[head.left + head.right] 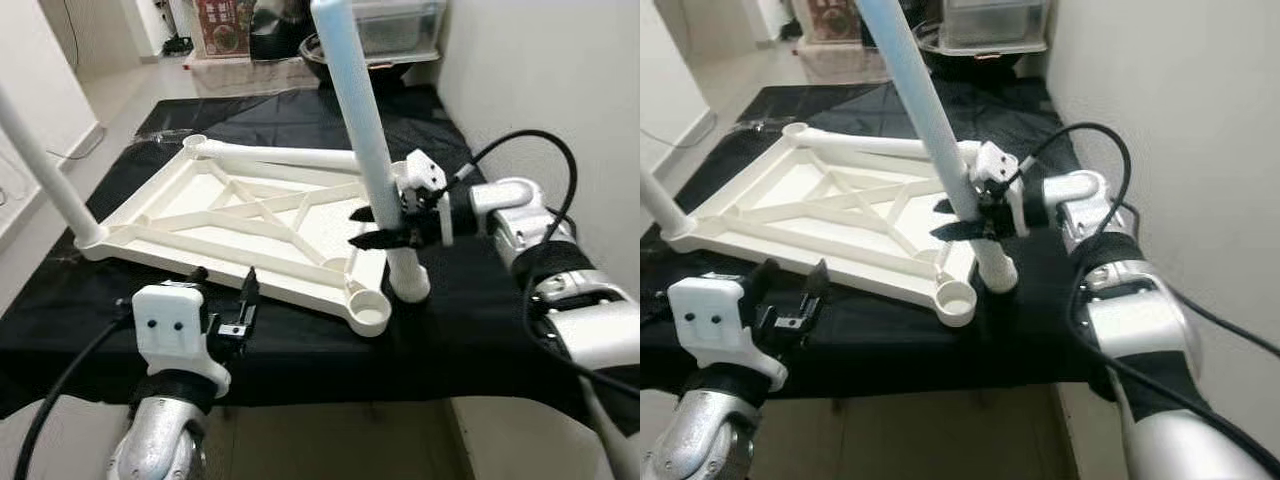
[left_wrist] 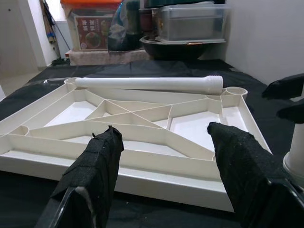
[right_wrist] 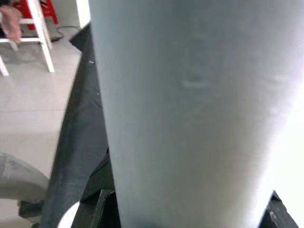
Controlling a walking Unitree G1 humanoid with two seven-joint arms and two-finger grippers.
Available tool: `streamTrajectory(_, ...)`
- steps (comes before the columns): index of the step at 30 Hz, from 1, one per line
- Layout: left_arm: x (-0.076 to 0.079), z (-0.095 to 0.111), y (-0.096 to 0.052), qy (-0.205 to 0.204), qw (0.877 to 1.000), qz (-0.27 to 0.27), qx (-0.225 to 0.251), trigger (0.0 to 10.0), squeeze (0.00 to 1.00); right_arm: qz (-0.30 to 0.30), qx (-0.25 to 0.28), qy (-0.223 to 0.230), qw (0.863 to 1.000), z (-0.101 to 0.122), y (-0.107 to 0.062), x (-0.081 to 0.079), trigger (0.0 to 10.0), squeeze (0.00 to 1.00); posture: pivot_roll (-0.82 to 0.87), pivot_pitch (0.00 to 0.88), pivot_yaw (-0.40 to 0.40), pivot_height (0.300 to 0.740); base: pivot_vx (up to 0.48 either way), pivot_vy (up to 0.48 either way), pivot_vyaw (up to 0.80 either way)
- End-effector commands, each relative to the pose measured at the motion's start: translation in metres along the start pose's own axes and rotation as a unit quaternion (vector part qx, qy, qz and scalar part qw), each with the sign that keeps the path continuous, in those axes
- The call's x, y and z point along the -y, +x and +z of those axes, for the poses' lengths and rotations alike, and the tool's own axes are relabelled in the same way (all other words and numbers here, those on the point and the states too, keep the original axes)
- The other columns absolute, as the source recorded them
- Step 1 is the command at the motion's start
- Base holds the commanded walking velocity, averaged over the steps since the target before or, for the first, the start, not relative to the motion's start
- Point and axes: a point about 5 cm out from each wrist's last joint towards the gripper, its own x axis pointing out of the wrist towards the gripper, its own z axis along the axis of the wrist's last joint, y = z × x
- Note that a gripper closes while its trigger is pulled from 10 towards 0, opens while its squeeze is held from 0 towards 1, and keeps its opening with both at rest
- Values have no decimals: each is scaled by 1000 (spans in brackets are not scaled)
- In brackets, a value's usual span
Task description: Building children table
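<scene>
One leg is clamped in the right claw, tilted, its foot held above the black surface just beside the upturned tabletop, near the empty corner socket. Another leg already stands in the near left corner; a third lies across the tabletop. The left claw hovers at the near edge, fingers apart, holding nothing. The step looks like seating this leg; next it likely needs righting and pressing into the socket.
</scene>
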Motion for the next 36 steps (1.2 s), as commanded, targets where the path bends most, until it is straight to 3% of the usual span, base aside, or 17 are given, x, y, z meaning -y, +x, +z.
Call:
streamTrajectory(1,-1,-3,1,5,1000,-3,-5,10000,0,-15,-22,-17,1000,6,-5,5,10000,0,36,141,63,740,0,0,0)
streamTrajectory(4,-1,-3,3,5,1000,-4,-3,10000,0,-36,-56,-27,997,0,-9,7,10000,0,38,137,69,740,0,0,0)
streamTrajectory(7,0,-3,3,4,1000,-6,-4,10000,0,-42,-84,-36,995,-11,-3,3,10000,0,62,136,78,740,0,0,0)
streamTrajectory(18,0,-2,3,8,1000,-3,-1,10000,0,-24,-49,-22,998,-17,21,-7,10000,0,73,134,58,740,0,0,0)
streamTrajectory(20,1,-3,2,7,1000,-2,-2,10000,0,12,-1,-9,1000,-12,27,-11,10000,0,68,133,50,740,0,0,0)
streamTrajectory(21,1,-3,2,7,1000,-2,-2,10000,0,12,-1,-9,1000,-12,27,-11,10000,0,68,133,50,740,0,0,0)
streamTrajectory(23,1,-3,2,6,1000,-1,-3,10000,0,26,72,12,997,1,36,-12,10000,0,68,133,50,740,0,0,0)
streamTrajectory(24,1,-3,2,6,1000,-1,-3,10000,0,26,72,12,997,1,36,-12,10000,0,68,133,50,740,0,0,0)
streamTrajectory(25,1,-3,2,5,1000,-1,-3,10000,0,28,98,18,995,6,40,-12,10000,0,68,133,50,740,0,0,0)
streamTrajectory(26,2,-3,3,6,1000,-3,-2,10000,0,-2,157,35,987,20,49,-8,10000,0,62,126,51,740,0,0,0)
streamTrajectory(29,2,-3,4,6,1000,-4,-1,10000,0,-39,190,49,980,28,55,-4,10000,0,62,126,51,740,0,0,0)
streamTrajectory(36,3,-3,4,7,1000,-4,0,10000,0,-87,198,74,973,27,67,-3,10000,0,43,120,44,740,0,0,0)
